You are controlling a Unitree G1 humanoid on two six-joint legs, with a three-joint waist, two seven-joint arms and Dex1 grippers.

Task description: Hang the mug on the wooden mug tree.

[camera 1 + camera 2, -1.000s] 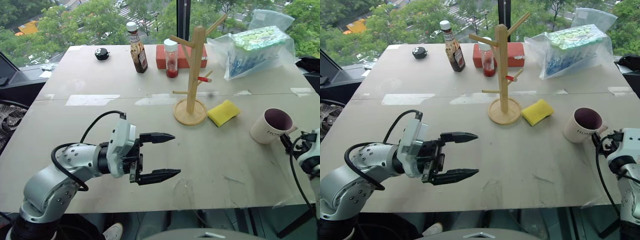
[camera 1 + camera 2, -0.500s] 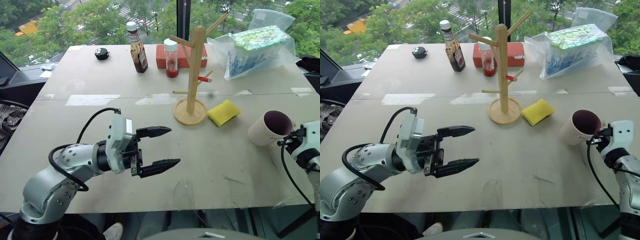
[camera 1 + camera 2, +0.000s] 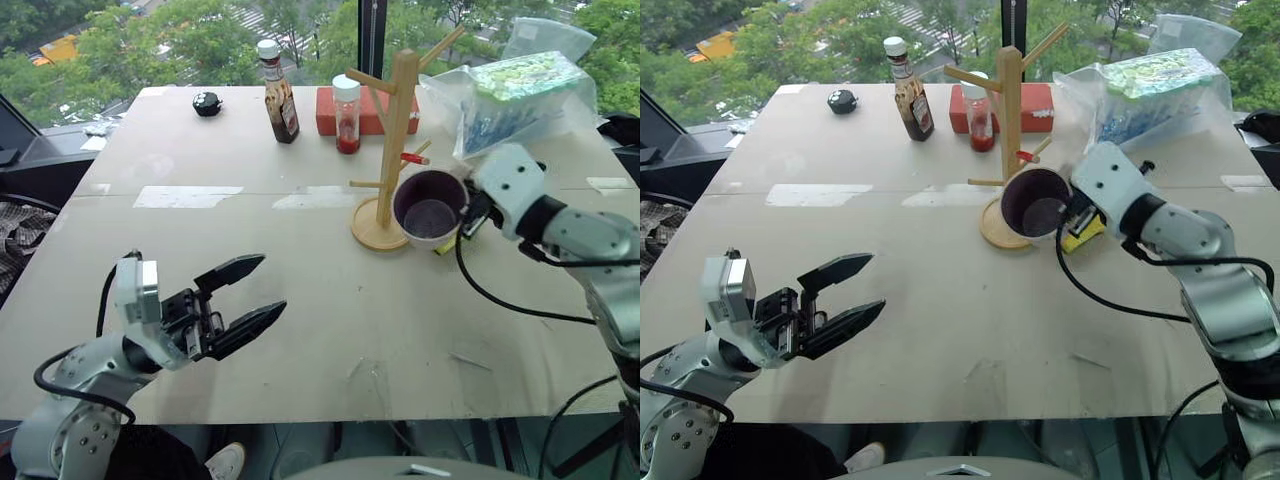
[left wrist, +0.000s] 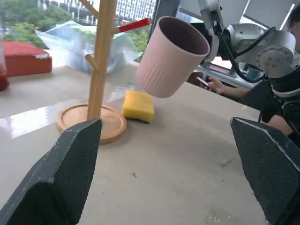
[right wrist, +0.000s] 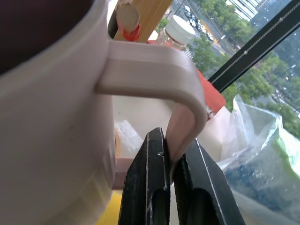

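Right claw [image 5: 172, 185] pinching mug [image 3: 430, 210] handle, raised beside wooden mug tree [image 3: 394, 140].

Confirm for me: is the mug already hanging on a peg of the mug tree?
No, the mug is held in the air by its handle in the right gripper, beside the wooden mug tree and clear of its pegs.

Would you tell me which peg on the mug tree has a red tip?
The short peg low on the wooden mug tree, just above the held mug; the other pegs are bare wood.
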